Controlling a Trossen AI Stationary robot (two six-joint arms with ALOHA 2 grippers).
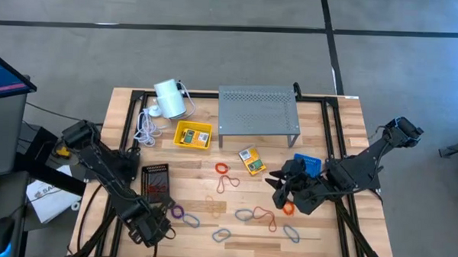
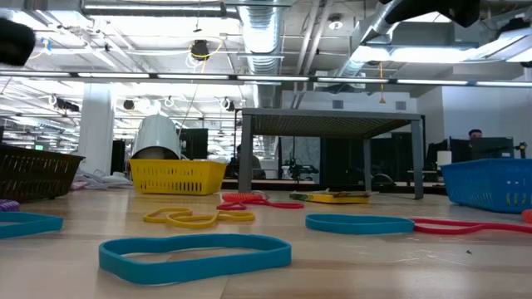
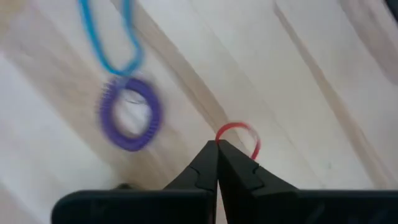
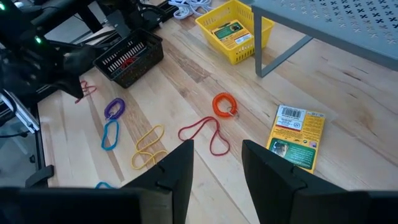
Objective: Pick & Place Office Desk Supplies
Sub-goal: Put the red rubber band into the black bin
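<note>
Yellow basket upper-middle holds a crayon box; the black basket has something red inside. Left end effector is pinched shut on a red band. Right end effector hangs half open, empty.

No legible txt; barcode on crayon box, digits unreadable.

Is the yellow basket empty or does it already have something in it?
Not empty. The yellow basket holds a crayon box lying flat inside; the high view shows the same.
</note>
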